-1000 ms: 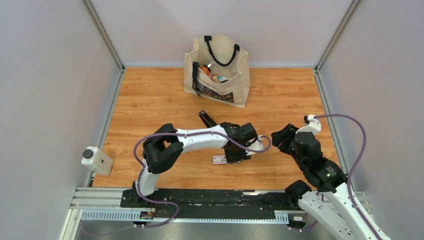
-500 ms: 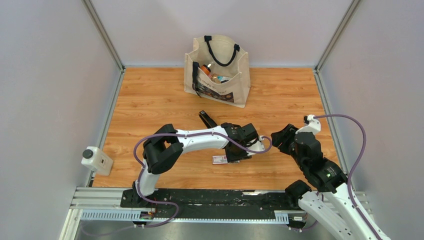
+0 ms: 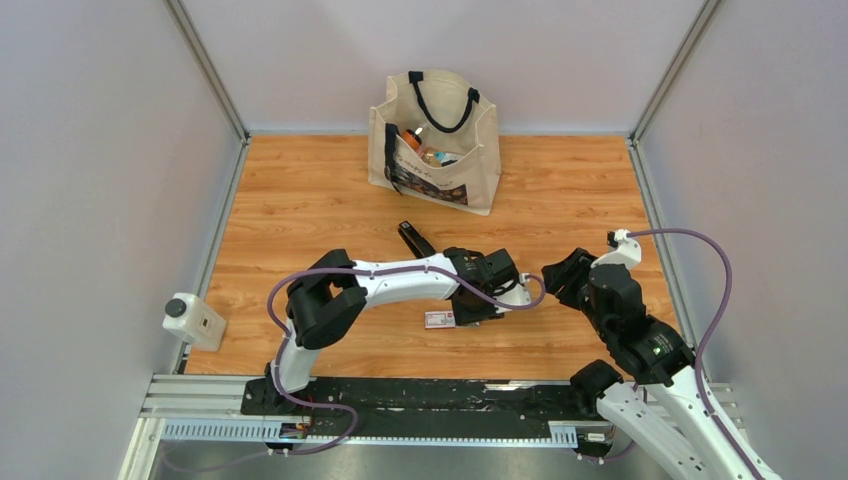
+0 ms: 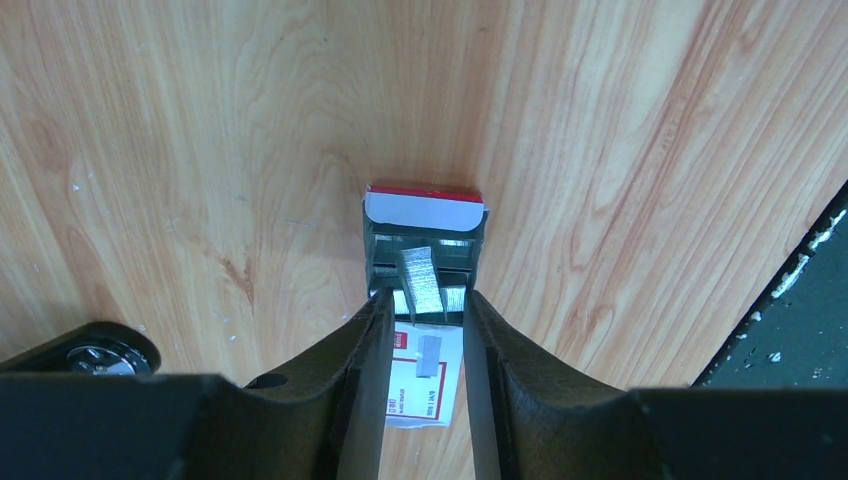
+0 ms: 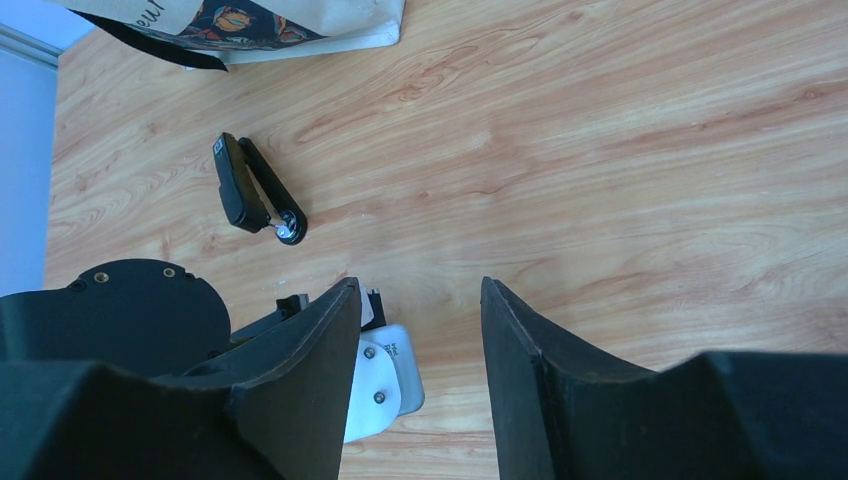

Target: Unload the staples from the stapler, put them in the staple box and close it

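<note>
Straddling staples (image 4: 425, 285) in the open red-and-white box (image 4: 423, 205), left gripper (image 4: 425, 298) is narrowed; can't tell if it grips. Right gripper (image 5: 420, 290) spread, empty. Stapler (image 3: 414, 238) lies on table (image 3: 300, 200). Tote (image 3: 435, 140) holds sundries.

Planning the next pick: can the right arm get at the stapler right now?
Probably not straight on. The stapler lies on bare table, but the left arm, down over the box, sits between it and the right gripper. Round the far side looks free.
</note>
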You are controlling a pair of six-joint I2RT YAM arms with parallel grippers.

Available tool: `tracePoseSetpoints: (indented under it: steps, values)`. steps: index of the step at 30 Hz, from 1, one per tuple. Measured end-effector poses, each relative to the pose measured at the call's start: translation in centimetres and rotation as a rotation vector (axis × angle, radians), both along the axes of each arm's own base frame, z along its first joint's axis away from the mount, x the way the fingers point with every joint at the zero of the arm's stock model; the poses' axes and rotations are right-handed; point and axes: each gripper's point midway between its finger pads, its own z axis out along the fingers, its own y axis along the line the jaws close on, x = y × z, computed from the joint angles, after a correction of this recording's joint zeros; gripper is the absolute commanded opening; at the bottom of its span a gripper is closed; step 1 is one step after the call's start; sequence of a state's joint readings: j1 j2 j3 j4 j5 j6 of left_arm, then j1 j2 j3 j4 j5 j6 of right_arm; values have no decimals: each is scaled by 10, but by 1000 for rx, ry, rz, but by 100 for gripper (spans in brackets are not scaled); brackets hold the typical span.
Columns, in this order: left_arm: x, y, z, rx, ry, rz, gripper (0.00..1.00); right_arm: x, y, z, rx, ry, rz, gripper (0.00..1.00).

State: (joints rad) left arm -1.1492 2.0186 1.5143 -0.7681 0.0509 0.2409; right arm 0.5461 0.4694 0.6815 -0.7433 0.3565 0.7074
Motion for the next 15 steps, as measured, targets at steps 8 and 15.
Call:
tracePoseSetpoints:
  steps: [8, 15]
  values:
    - [-2, -1, -1, 3, 0, -5, 42, 0, 0, -1, -2, 3, 1, 50]
    - [-1, -2, -2, 7, 2, -6, 43, 0, 1, -1, -2, 6, 4, 50]
